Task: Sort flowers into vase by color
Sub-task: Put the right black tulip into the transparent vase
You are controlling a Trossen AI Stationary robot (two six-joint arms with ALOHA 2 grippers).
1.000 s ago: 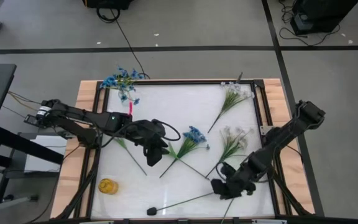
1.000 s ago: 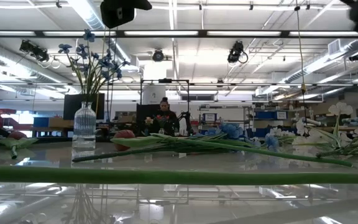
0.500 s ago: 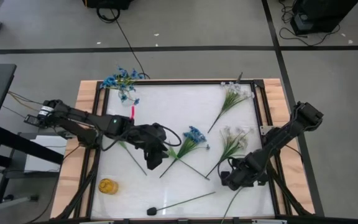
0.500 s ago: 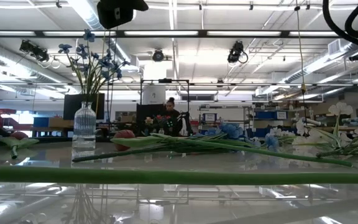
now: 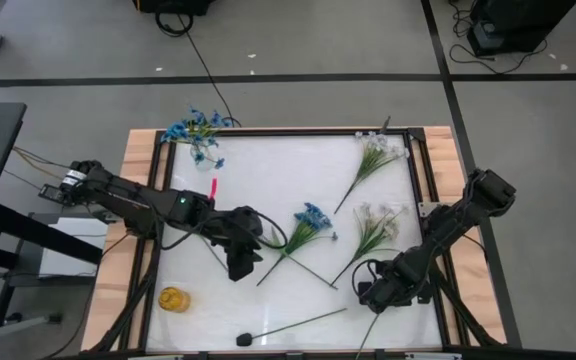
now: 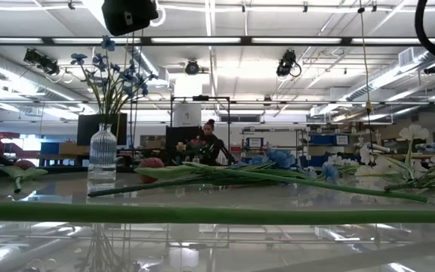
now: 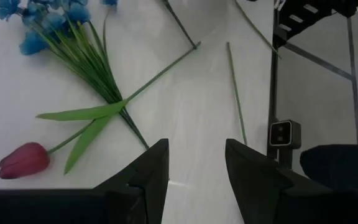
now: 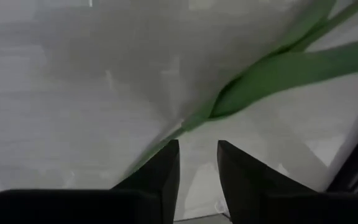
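The left gripper (image 5: pixel 240 268) hovers over the white surface (image 5: pixel 268 170), jaws released, beside the blue flower (image 5: pixel 313 216) and red tulip (image 7: pixel 22 159). The right gripper (image 5: pixel 370 295), jaws parted, straddles a green stem (image 8: pixel 166 142) near the front edge.

Blue flowers (image 7: pixel 48 25) cut off at the edge — person (image 6: pixel 210 143) too small to make out

The table's far middle (image 5: pixel 288 160) is bare and open to reach. Loose flowers crowd the centre and right: a blue bunch (image 5: pixel 313 217), white sprays (image 5: pixel 376 222), and a long stem (image 5: pixel 298 322) along the near edge. The vase (image 6: pixel 103 155) stands at the far left corner, apparently clear of them.
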